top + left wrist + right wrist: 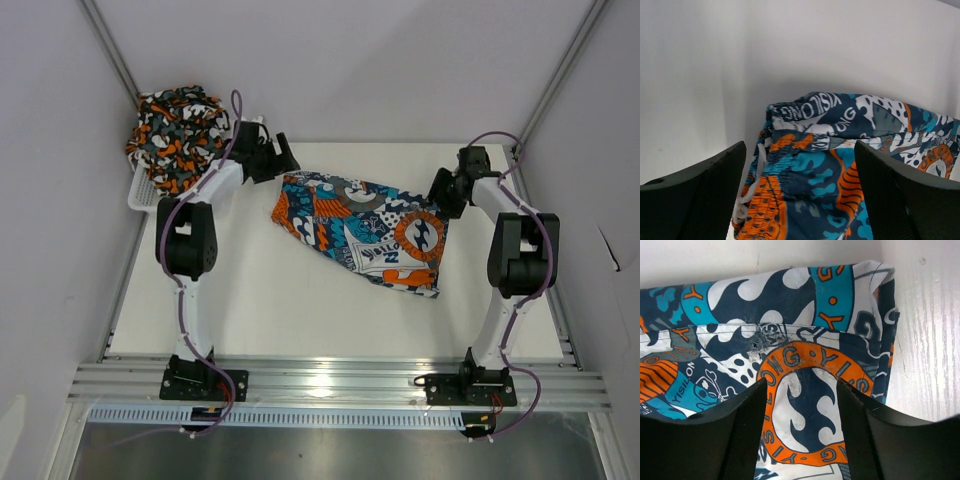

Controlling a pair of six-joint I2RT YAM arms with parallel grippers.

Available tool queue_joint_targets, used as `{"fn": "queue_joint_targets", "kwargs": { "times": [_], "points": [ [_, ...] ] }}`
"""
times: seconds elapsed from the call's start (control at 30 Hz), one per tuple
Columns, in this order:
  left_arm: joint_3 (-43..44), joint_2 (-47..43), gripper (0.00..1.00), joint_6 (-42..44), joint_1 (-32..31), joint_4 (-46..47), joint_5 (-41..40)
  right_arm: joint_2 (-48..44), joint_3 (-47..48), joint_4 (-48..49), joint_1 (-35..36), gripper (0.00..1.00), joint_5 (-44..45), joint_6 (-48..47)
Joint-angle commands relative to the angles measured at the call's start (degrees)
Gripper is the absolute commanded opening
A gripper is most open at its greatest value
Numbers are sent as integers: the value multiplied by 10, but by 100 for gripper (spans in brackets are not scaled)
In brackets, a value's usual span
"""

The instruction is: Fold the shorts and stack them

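The teal-blue, orange and white patchwork cloth shorts [362,232] are lying mid-surface [250,310], seemingly folded. Right jaws are hanging spread over the hem end, pinching nothing; left jaws are gaping by the waistband. Both should be closing on the back corners of these shorts, before fetching the orange-black camouflage cloth shorts [178,135] from the far-left white mesh basket [141,192].

Left end effector [800,150], jaws wide apart; right end effector [801,385], jaws seemingly apart
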Motion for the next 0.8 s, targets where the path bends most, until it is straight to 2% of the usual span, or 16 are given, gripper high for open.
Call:
{"fn": "queue_joint_targets", "kwargs": {
  "times": [0.0, 0.47, 0.77],
  "points": [
    [19, 17, 90, -6, 20, 41, 50, -2, 31, 30, -6, 59, 11, 8],
    [-72, 7, 85, -6, 51, 164, 94, 41, 23, 69, -42, 49, 10, -11],
    [-112, 6, 85, -9, 51, 222, 99, 42, -6, 93, -54, 51, 10, -10]
  ]
}}
